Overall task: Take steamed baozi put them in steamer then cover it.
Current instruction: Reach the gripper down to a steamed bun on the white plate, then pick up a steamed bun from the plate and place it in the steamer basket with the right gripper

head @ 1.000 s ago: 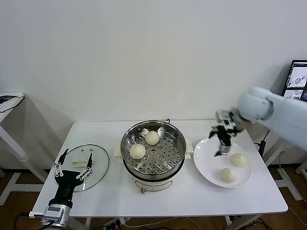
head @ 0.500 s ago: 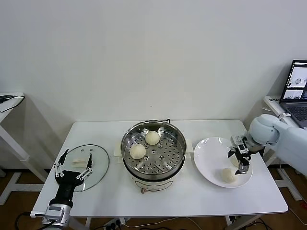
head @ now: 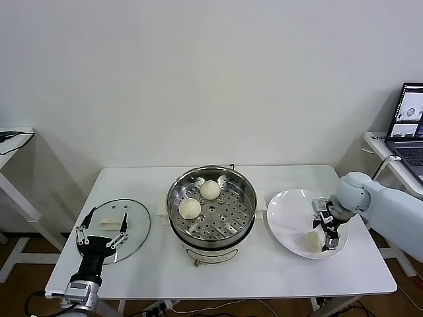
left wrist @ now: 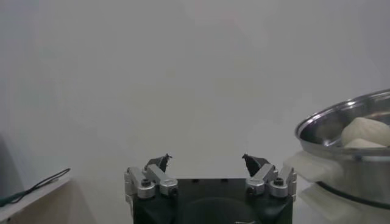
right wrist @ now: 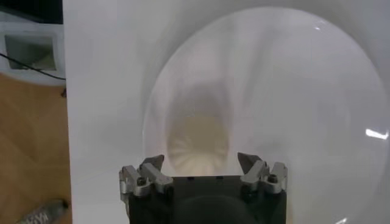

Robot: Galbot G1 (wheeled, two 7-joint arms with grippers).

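Baozi: two sit in the steamer (head: 211, 203); two lie on the plate (head: 287, 218). Right tool (head: 326, 232) has descended onto one, fingers apart, pickup imminent. Left tool (head: 100, 234) parked near the cover (head: 121, 228), fingers apart.

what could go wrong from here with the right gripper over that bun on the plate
1. The right gripper is open around a baozi near the white plate's outer edge; a hard push might tip the plate.
2. A second baozi sits close by and may get nudged.
3. Two baozi already lie in the steamer; a careless drop could land on them.
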